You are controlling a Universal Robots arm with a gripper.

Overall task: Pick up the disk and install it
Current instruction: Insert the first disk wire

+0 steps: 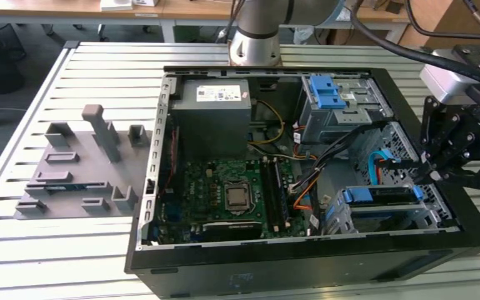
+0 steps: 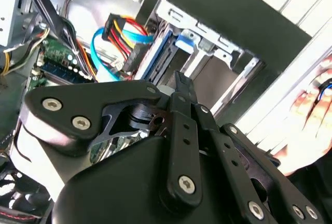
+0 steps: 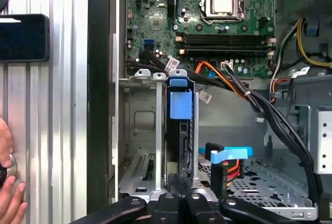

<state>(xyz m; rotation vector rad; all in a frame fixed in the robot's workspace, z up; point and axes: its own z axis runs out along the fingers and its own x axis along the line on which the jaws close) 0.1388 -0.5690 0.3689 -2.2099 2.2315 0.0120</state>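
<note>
At the exterior view's right edge, the gripper (image 1: pixel 437 177) hovers beside the disk (image 1: pixel 379 195), seated on edge in its drive bay (image 1: pixel 440 215) so the blue bracket (image 3: pixel 180 103) slots in; the gripper is shut.

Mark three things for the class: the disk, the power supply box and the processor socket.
disk (image 3: pixel 180 105): first wrist view, its blue bracket tab.
power supply box (image 1: pixel 215 119): exterior view, grey side panel.
processor socket (image 1: pixel 238 196): exterior view, its metal centre.
</note>
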